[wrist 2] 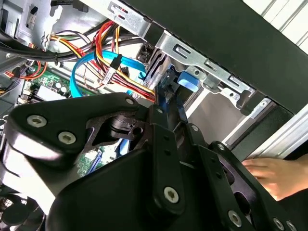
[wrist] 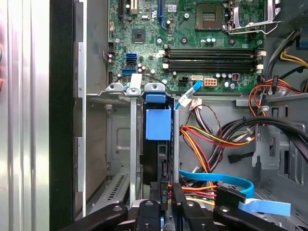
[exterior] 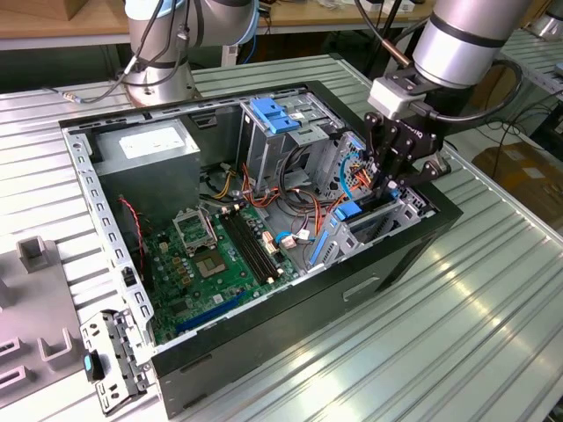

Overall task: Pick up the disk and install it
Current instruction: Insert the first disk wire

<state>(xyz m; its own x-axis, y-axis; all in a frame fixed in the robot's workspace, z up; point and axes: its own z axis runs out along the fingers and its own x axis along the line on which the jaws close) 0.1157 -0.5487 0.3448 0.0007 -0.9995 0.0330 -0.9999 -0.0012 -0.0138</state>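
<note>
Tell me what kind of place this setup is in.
Probably a robotics lab or workshop bench: an open computer case lies on a ribbed metal table, a second robot arm's base stands behind it, and wooden workbenches line the back.

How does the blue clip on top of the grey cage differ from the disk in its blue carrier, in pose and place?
The blue clip lies flat on top of the grey cage; the disk stands on edge, down in a bay at the case's corner. The clip is apart from the gripper; the disk sits at its fingertips. Both show blue plastic.
</note>
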